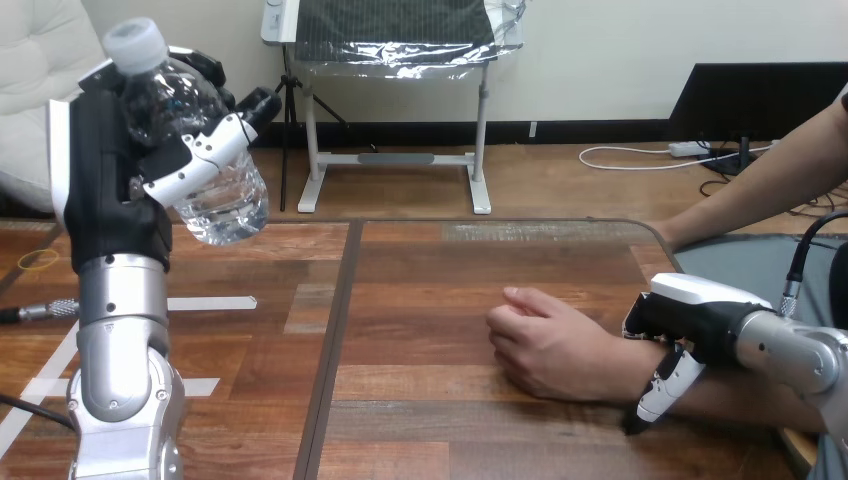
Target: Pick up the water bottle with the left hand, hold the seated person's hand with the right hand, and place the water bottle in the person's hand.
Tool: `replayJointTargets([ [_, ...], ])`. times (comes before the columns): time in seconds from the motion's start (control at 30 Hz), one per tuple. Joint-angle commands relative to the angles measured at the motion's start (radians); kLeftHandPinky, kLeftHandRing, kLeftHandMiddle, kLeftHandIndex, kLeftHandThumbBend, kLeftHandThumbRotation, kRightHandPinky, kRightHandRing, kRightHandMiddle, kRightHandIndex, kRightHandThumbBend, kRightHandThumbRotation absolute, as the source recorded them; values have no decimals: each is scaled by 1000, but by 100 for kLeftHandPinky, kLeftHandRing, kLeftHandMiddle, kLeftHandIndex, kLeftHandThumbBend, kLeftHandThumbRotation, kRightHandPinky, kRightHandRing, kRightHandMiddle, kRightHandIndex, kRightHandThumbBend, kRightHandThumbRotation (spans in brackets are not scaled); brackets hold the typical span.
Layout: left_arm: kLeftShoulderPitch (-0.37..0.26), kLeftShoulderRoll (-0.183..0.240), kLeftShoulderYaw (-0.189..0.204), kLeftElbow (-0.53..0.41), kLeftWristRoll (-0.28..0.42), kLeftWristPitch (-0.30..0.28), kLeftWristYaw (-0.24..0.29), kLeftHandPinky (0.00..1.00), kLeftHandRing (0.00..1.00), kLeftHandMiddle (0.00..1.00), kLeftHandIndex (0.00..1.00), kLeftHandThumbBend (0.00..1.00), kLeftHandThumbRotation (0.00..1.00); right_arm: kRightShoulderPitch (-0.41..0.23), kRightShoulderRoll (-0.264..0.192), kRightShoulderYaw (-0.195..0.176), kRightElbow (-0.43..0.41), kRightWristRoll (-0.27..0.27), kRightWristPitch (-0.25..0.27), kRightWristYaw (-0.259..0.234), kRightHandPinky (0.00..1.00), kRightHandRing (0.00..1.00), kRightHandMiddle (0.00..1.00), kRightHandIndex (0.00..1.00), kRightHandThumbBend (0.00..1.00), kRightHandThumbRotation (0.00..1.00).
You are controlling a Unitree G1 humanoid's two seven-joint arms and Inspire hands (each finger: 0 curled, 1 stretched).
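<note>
Left robot hand (118, 175) tight around capped water bottle (226, 200); right robot hand (692, 312) around person's wrist (616, 366).

Wooden table (430, 262); white tape strips (215, 303) at left.

No readable text, numbers or signs. The bottle (225, 205) shows no legible label; the tape strips (210, 303) on the table (450, 260) are blank.
</note>
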Motion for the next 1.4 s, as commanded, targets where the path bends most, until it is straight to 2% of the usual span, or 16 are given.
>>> replayJointTargets([
  [0.0,-77,3,-12,8,-4,-44,-5,26,33,39,39,61,0,-9,-9,-38,-24,43,-8,9,13,18,25,27,82,6],
  [0.3,-76,-4,-14,28,-15,-50,-13,26,33,38,39,61,0,-22,-32,-61,-57,64,-11,13,17,23,30,31,84,6],
  [0.57,-76,-5,-19,48,-13,-69,-17,25,32,38,39,61,0,-32,-49,-82,-77,89,-23,24,18,24,30,31,84,7],
  [0.87,-78,-8,-24,74,-13,-89,-16,25,32,38,39,62,0,-47,-63,-96,-117,84,13,44,19,24,31,32,85,8],
  [1.37,-94,-6,-25,144,-36,-128,-31,26,33,37,39,62,0,-72,-68,-115,-126,94,28,69,18,24,30,32,84,9],
])
